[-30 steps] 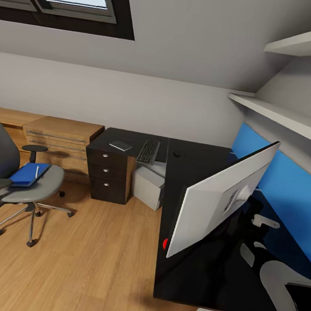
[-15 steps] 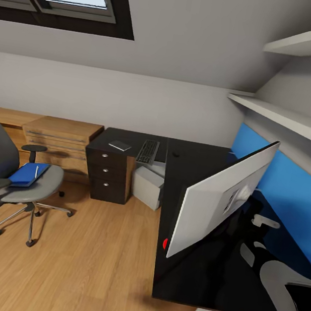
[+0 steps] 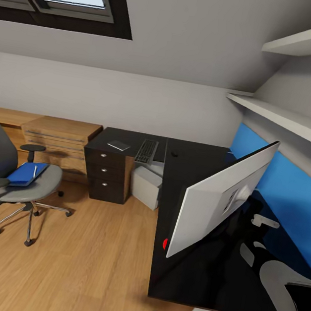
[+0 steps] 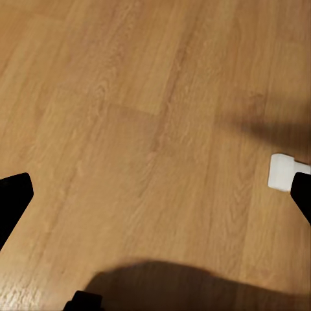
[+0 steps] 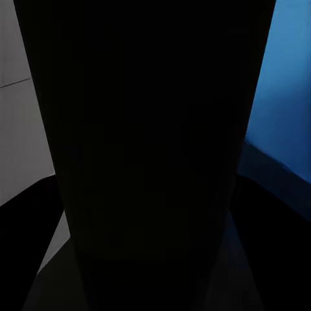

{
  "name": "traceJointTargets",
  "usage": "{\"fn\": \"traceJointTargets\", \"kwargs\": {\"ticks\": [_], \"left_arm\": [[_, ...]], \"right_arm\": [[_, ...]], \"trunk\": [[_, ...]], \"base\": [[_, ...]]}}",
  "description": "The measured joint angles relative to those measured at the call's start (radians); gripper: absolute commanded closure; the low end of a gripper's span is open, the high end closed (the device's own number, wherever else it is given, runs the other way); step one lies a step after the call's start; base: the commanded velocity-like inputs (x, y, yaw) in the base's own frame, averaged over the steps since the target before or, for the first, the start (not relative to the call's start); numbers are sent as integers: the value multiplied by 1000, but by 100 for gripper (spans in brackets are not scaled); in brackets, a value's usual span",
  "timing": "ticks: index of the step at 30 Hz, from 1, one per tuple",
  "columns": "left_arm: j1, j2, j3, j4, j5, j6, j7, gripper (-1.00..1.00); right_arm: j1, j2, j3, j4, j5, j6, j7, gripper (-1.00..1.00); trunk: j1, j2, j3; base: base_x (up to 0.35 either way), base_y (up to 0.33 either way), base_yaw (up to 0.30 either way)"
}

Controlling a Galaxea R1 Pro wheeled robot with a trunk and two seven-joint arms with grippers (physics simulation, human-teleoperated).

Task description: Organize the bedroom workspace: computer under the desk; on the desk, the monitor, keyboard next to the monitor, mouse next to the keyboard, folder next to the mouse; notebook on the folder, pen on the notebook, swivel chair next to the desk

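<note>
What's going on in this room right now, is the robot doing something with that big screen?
A robot is tidying a bedroom workspace. The monitor is held tilted in the robot's right gripper over the black desk, close in front of the robot, with its pale back showing. Farther along the desk lie the keyboard, the mouse and the notebook. The computer sits under the desk. The blue folder, with the pen on it, lies on the swivel chair, out on the wooden floor.

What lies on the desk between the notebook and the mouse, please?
In the head view, the keyboard lies on the desk between the notebook and the mouse.
</note>
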State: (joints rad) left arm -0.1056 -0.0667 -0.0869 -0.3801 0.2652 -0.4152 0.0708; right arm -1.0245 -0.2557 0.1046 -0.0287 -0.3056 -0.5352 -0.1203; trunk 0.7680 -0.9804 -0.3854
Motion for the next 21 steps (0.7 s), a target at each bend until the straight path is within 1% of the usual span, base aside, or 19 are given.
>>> {"fn": "traceJointTargets", "kwargs": {"ticks": [5, 14, 17, 19, 21], "left_arm": [[0, 0, 0, 0, 0, 0, 0, -100], [0, 0, 0, 1, 0, -1, 0, -100], [0, 0, 0, 1, 0, -1, 0, -100], [0, 0, 0, 1, 0, -1, 0, -100], [0, 0, 0, 1, 0, -1, 0, -100]], "right_arm": [[0, 0, 1, 1, -4, -2, 0, 100], [0, -1, 1, 1, -4, -1, 0, 100], [0, -1, 3, 4, -5, -1, 0, 100], [0, -1, 12, 15, -10, -3, 0, 100], [0, -2, 25, 18, -27, -5, -2, 100]], "trunk": [[0, 0, 0], [0, 0, 0], [-2, 0, 0], [-7, 0, 0], [-9, 0, 0]], "base": [[0, -157, 0], [1, -20, 0], [97, -2, 0], [188, -1, 0], [238, 0, 0]]}}
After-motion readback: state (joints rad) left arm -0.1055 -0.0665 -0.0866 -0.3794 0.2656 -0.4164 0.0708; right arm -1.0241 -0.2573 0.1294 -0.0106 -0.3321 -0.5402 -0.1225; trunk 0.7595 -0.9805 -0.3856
